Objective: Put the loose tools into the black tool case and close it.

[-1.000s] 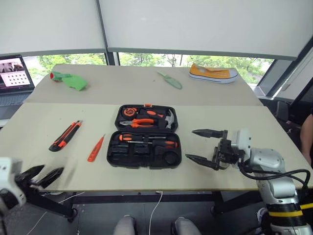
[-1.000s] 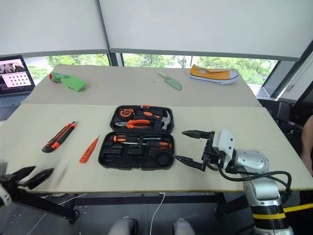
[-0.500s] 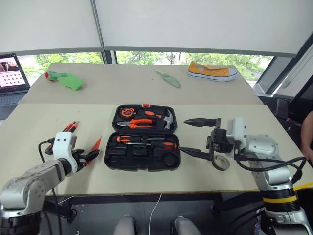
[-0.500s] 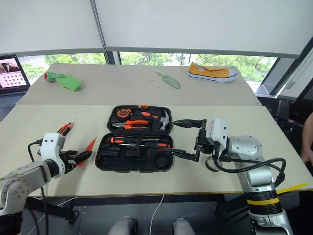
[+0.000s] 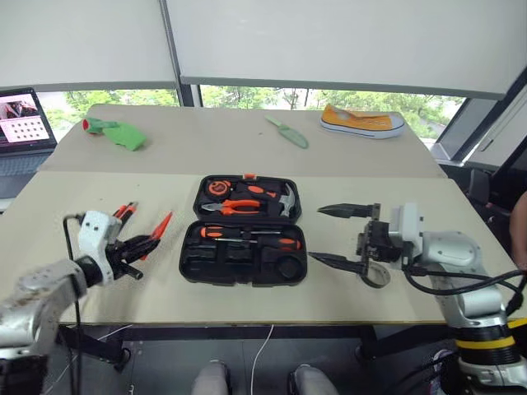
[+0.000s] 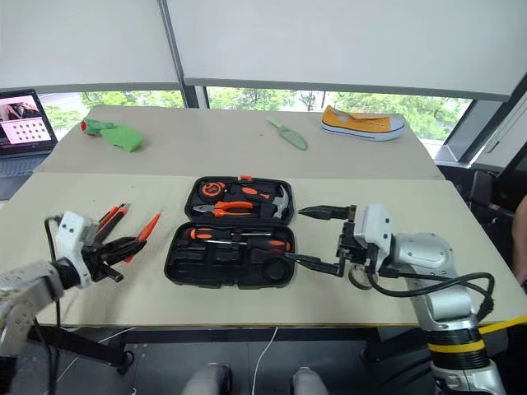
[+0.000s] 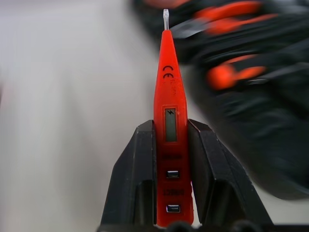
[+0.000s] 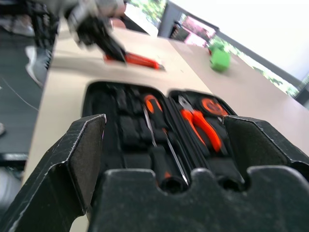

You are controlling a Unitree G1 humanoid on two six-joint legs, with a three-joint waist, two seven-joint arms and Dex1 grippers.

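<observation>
Left wrist view shows the left hand clamped on the small orange tester screwdriver, its metal tip pointing toward the black tool case. In the head views that hand hovers off the worktop just left of the case, with the utility knife lying behind it near the left edge. The case lies open and flat at the middle, with bare worktop between it and the near edge. The right hand hangs just beside the case's right edge, fingers spread wide and empty. The grey-brown tape roll lies under it near the front edge.
</observation>
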